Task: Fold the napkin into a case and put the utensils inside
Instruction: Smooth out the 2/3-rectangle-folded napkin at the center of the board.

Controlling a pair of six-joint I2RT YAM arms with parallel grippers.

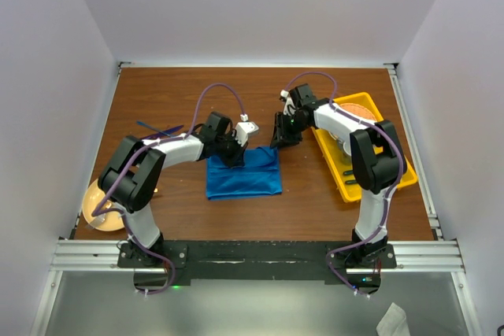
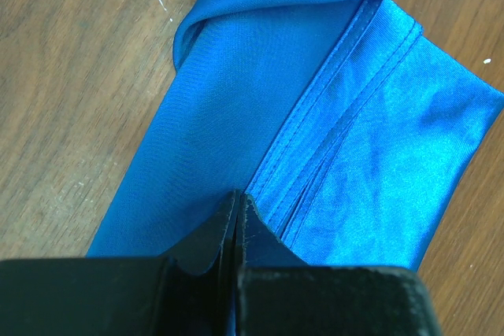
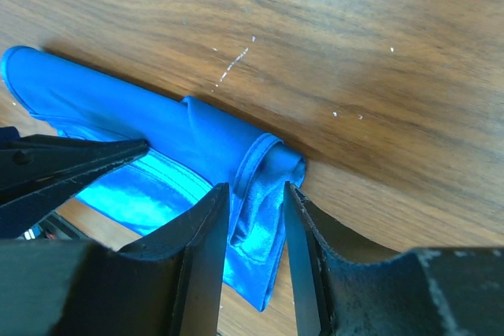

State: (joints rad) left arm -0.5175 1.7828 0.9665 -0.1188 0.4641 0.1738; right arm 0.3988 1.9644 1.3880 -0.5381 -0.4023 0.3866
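The napkin (image 1: 244, 175) lies in the middle of the table as a bright blue folded oblong. My left gripper (image 1: 235, 155) is at its far left edge; in the left wrist view the left gripper (image 2: 238, 194) is shut, with its tips down on the napkin (image 2: 260, 100) beside a stitched hem. My right gripper (image 1: 282, 141) is at the far right corner. In its own view the right gripper (image 3: 255, 188) is open, its fingers on either side of the napkin's (image 3: 197, 135) bunched corner. The utensils (image 1: 161, 128), thin blue and purple pieces, lie far left on the wood.
A yellow tray (image 1: 327, 159) holding a brownish plate (image 1: 356, 109) stands on the right under the right arm. A tan plate (image 1: 98, 208) sits at the near left by the left arm's base. White walls close off the table's sides and back.
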